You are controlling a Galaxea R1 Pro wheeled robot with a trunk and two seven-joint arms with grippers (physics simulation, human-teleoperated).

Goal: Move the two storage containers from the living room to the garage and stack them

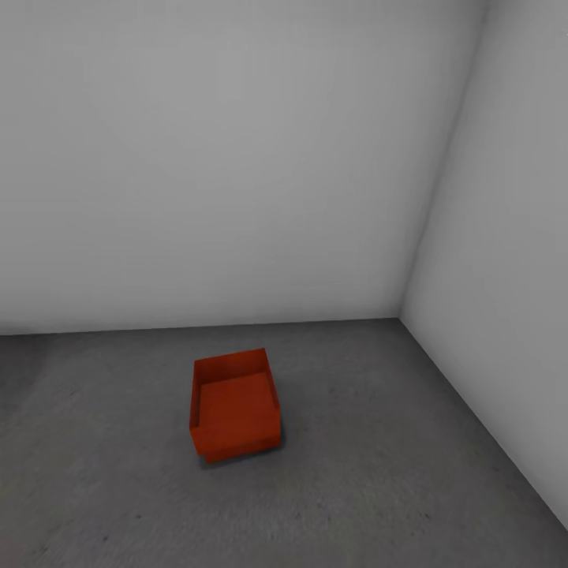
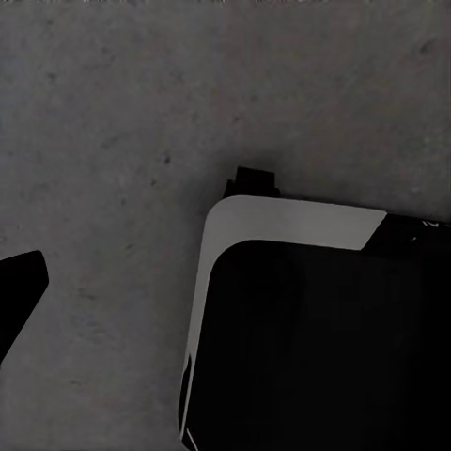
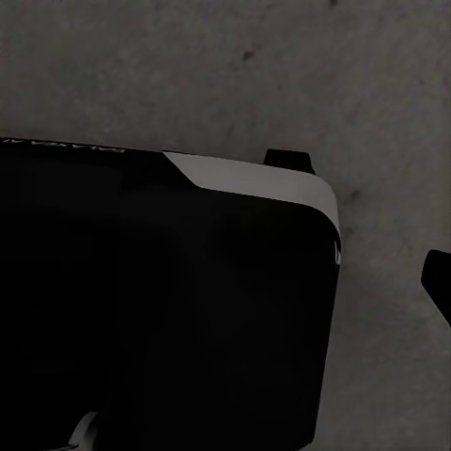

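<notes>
One orange-red open-top storage container (image 1: 235, 405) stands upright on the dark grey concrete floor (image 1: 379, 473) of the garage, a short way out from the corner of two white walls. Nothing is inside it. In the left wrist view a dark fingertip (image 2: 21, 287) of my left gripper pokes in at the frame edge over bare floor. The right wrist view shows a dark fingertip (image 3: 439, 282) of my right gripper the same way. Both fingertips sit far off centre and hold nothing.
A plain white wall (image 1: 205, 158) runs behind the container and a second white wall (image 1: 505, 300) closes the right side. My own black and white base (image 2: 310, 310) takes up much of both wrist views (image 3: 169, 301), resting on the mottled concrete.
</notes>
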